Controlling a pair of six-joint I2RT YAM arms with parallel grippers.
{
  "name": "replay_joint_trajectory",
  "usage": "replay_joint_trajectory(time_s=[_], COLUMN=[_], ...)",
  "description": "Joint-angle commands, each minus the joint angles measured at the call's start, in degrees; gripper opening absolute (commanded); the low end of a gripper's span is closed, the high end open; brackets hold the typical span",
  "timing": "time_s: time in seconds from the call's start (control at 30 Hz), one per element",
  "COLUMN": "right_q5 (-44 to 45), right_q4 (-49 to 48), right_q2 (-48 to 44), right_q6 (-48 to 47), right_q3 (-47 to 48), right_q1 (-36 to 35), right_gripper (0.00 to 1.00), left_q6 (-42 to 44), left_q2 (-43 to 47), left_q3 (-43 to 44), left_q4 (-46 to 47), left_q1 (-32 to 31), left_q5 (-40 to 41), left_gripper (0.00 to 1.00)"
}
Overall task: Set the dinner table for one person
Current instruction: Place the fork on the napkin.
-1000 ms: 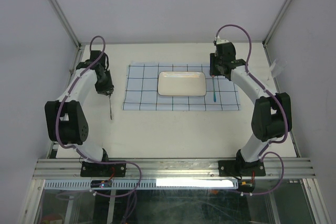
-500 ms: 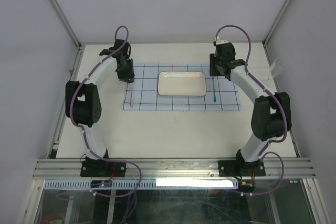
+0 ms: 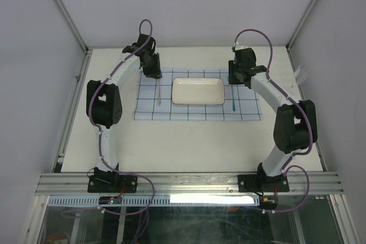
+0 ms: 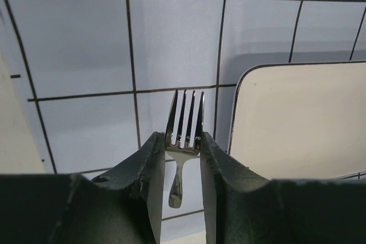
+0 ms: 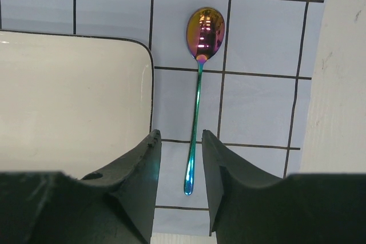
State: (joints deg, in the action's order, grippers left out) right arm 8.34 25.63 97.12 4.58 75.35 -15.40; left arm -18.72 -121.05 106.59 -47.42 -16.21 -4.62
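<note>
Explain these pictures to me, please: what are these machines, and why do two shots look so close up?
These are two robot arms bolted to a table, each ending in a two-finger gripper. The wide picture comes from a fixed camera overhead; the two close ones from cameras on the wrists, looking past the fingers. On the table lies a checked blue cloth with a white plate. The left gripper pinches a fork beside the plate. The right gripper is open above a rainbow-coloured spoon lying on the cloth.

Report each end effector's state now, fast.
Left end effector: closed on the fork.
Right end effector: open, holding nothing, above the spoon.
</note>
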Motion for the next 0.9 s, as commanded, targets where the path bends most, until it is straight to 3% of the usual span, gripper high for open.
replay_joint_trajectory(time_s=[0.0, 0.87], right_q5=[0.95, 1.59], right_q4=[-1.46, -1.12], right_q2=[-2.04, -2.0], right_q6=[-0.3, -0.54], right_q3=[-0.14, 0.32], right_q1=[0.29, 0.32], right_gripper=[0.38, 0.37], left_q6=[-1.75, 2.18], left_q2=[-3.32, -7.82], left_q3=[5.88, 3.72], left_q4=[1.63, -2.96], left_q1=[-2.31, -3.04], left_q5=[-2.21, 8.94], left_gripper=[0.09, 0.08])
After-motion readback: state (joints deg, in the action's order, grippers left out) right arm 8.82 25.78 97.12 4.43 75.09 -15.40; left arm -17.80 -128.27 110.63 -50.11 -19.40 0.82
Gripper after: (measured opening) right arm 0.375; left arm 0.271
